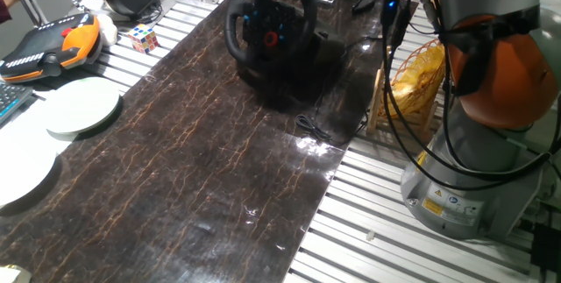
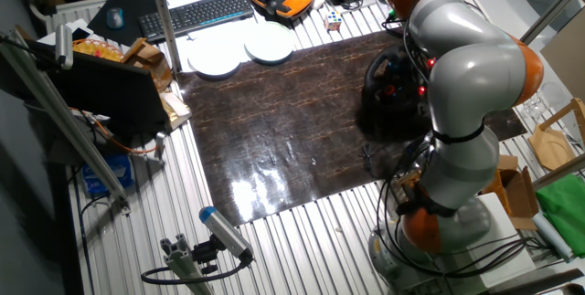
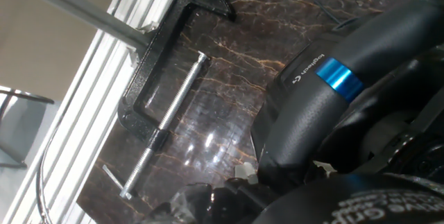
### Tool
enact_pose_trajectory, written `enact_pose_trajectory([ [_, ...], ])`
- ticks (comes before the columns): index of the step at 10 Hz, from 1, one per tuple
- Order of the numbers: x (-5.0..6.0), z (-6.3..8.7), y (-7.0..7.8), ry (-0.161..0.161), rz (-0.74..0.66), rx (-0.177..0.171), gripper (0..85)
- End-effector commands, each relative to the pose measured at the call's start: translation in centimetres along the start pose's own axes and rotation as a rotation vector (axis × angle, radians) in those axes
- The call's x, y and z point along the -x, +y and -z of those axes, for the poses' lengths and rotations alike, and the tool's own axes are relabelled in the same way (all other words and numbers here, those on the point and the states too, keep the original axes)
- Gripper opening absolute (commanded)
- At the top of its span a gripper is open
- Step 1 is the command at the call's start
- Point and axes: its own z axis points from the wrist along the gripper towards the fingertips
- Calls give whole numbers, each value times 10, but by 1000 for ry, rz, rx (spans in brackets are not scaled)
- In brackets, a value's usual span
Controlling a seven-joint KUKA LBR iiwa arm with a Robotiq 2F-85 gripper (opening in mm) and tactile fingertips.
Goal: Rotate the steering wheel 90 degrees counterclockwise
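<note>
Where dark mat (image 1: 202,178) lies: one steering wheel (image 1: 270,16), one black C-clamp.

The arm (image 2: 466,67) has rounded silver-grey shells with orange joint rings; black cables (image 1: 438,99) hang beside its grey base (image 1: 465,191), which bears warning stickers.

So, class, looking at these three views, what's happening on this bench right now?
A KUKA arm is working at a black steering wheel that stands at the far end of a dark marbled mat. The hand view looks down on the wheel's rim with its blue stripe, very close, beside a black C-clamp lying on the mat. The fingers themselves show only along the view's bottom edge, so whether the wheel is gripped can't be told.
</note>
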Motion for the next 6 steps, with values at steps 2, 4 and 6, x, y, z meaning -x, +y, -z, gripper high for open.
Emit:
enact_pose_trajectory([
  [2,0,1,0,6,9,2,243],
  [4,0,1,-1,16,19,5,137],
  [6,-1,1,-1,45,42,-3,70],
])
